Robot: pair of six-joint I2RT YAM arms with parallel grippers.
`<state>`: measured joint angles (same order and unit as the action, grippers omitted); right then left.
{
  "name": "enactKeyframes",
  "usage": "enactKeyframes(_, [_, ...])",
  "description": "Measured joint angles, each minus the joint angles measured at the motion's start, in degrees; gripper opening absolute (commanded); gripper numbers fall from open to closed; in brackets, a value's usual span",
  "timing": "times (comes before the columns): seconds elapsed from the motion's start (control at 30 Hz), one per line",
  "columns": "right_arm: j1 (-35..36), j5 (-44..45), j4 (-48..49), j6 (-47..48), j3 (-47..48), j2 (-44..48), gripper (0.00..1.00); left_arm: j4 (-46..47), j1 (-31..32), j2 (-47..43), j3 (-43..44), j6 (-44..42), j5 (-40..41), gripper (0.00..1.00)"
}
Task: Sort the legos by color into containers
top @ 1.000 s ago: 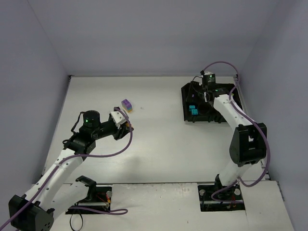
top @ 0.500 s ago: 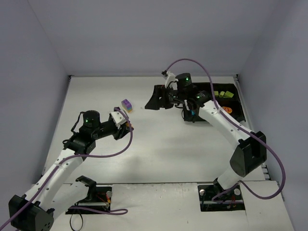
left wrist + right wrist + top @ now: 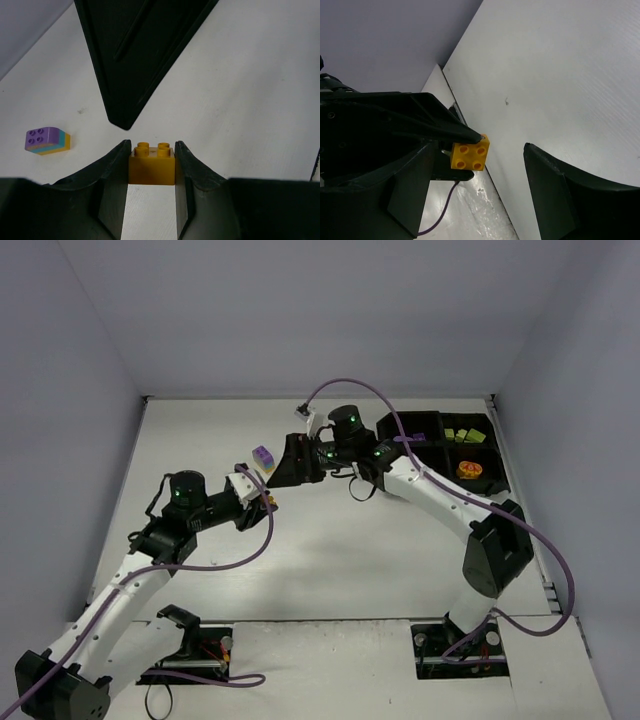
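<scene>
My left gripper [image 3: 266, 498] is shut on an orange lego [image 3: 152, 164], studs facing away, held above the table left of centre. My right gripper [image 3: 288, 462] is open and reaches in from the right, its jaws just beyond that brick. In the right wrist view the orange lego [image 3: 470, 156] shows ahead between my own spread fingers, apart from them. A purple, cyan and orange stacked lego [image 3: 263, 457] lies on the table just behind. The black container tray [image 3: 425, 424] sits at the far right, with green legos [image 3: 461, 436] and an orange one [image 3: 469, 470] in separate compartments.
The right arm stretches across the middle of the table from its base at the near right. Purple cables loop over both arms. Walls close the table on the left, back and right.
My right arm has swung left from over the tray, across the table, to the left gripper, uncovering the tray. The left gripper has kept the orange lego almost still.
</scene>
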<state>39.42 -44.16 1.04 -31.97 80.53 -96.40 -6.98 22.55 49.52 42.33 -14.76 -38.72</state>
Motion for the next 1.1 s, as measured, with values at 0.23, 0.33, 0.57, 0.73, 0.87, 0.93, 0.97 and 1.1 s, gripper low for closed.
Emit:
enactKeyframes(0.23, [1.9, -0.3, 1.8, -1.3, -0.4, -1.8, 0.67, 0.6, 0.0, -0.7, 0.0, 0.1, 0.4, 0.02])
enactKeyframes(0.33, [2.3, -0.3, 2.1, -1.5, -0.9, -1.9, 0.64, 1.2, 0.0, -0.7, 0.0, 0.0, 1.1, 0.02])
enactKeyframes(0.57, [3.6, -1.3, 2.8, -2.2, -1.3, -2.8, 0.53, 2.5, 0.3, -0.7, 0.0, 0.0, 1.7, 0.02])
enactKeyframes(0.73, [3.8, -2.2, 4.0, -3.0, -1.6, -3.5, 0.17, 2.8, 0.4, 0.7, 0.0, -0.1, 1.7, 0.02])
enactKeyframes(0.87, [3.5, -2.3, 4.1, -3.6, -1.7, -3.6, 0.0, 3.1, 0.5, 1.2, 0.0, 0.0, 2.2, 0.3])
enactKeyframes(0.93, [3.0, -2.3, 4.1, -3.5, -1.7, -3.6, 0.0, 3.6, 0.7, 1.4, 0.0, 0.4, 2.7, 0.49])
enactKeyframes(0.97, [2.6, -2.3, 4.0, -2.9, -1.7, -3.6, 0.0, 4.0, 0.9, 1.5, 0.0, 0.9, 3.2, 0.55])
enactKeyframes(1.1, [-0.3, -1.1, 1.9, -0.3, -2.3, -3.6, 0.0, 5.6, 0.9, 1.7, 0.0, 3.6, 6.8, 0.78])
